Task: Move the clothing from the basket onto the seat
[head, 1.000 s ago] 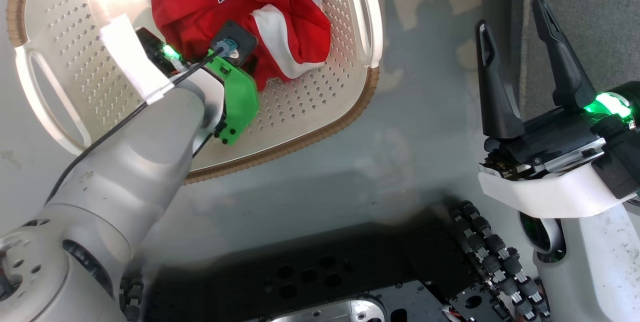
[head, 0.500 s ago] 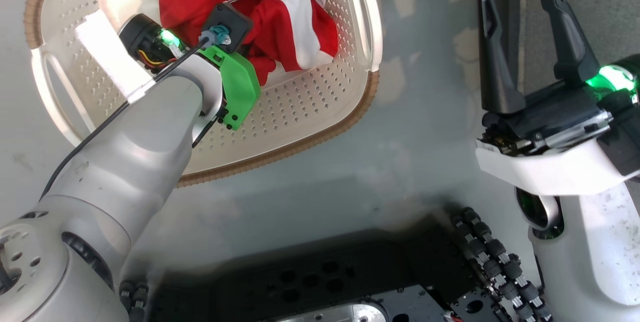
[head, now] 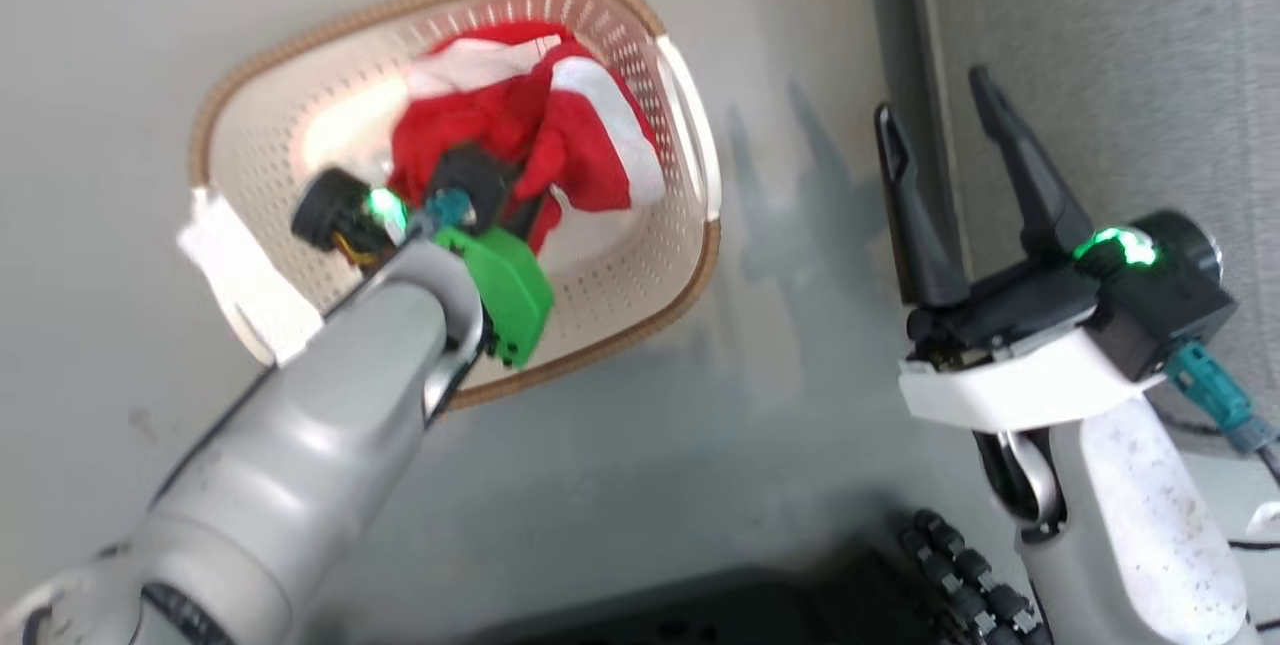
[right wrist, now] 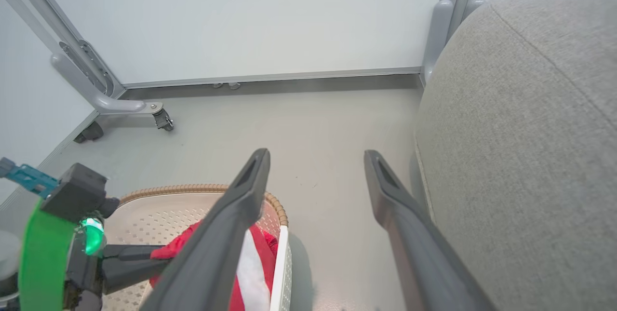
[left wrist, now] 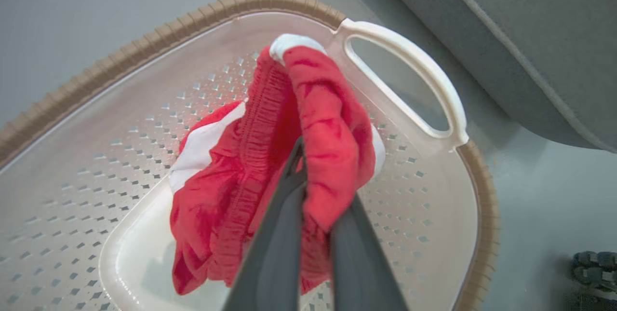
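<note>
The red clothing (left wrist: 318, 123) with white trim hangs bunched above the floor of the cream basket (left wrist: 144, 50), and my left gripper (left wrist: 302, 166) is shut on a fold of it. In the head view the clothing (head: 520, 125) sits toward the far right part of the basket (head: 620, 295), just past my left wrist. My right gripper (head: 932, 95) stands open and holds nothing, to the right of the basket and next to the grey seat (head: 1100, 45). In the right wrist view, the right gripper (right wrist: 316, 153) points over the floor, with the seat (right wrist: 530, 132) on its right.
The basket stands on a grey floor (head: 780, 405) close to the seat's rounded edge (left wrist: 482, 46). A white wall panel with a metal frame and a caster (right wrist: 161, 120) lies beyond. My dark base (head: 960, 565) shows at the bottom.
My left gripper has shut on the clothing and drawn it up into a bunch. The head camera has pulled back, so the basket looks smaller. The right gripper stays open.
</note>
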Controlling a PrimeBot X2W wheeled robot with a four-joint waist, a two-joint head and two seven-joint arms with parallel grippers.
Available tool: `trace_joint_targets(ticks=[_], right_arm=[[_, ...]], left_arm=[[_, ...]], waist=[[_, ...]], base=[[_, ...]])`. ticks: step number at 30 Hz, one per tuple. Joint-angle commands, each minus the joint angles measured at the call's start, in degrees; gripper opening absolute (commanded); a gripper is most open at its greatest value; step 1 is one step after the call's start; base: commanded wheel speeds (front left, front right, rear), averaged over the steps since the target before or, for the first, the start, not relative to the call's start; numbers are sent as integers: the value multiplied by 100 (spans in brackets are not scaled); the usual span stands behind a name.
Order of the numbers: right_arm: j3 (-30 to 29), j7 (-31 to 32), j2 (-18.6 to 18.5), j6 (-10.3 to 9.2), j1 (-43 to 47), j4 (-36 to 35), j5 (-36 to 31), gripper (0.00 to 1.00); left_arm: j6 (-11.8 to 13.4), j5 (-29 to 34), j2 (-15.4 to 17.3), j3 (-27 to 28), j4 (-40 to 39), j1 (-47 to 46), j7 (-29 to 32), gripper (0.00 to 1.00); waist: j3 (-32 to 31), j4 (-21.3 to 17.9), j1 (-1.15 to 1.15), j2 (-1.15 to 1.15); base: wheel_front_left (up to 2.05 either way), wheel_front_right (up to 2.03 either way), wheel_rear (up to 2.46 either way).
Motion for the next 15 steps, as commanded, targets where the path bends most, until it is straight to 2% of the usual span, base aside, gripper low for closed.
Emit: trace_joint_targets(ticks=[1,8,15], right_arm=[[-8,-3,-1,-6,190,74,57,100],[100,-3,5,-6,789,515,105,100],[246,-3,-32,-6,1420,1017,153,100]], left_arm=[[89,117,105,124,-191,341,-15,0],[501,713,343,1172,-1509,1430,-16,0],[636,1214,376,2064,-2512,2484,-10,0]], waist=[[-1408,108,0,0],[-2576,168,0,0],[-3797,172,0,0]], base=[[0,0,0],[0,0,0],[0,0,0]])
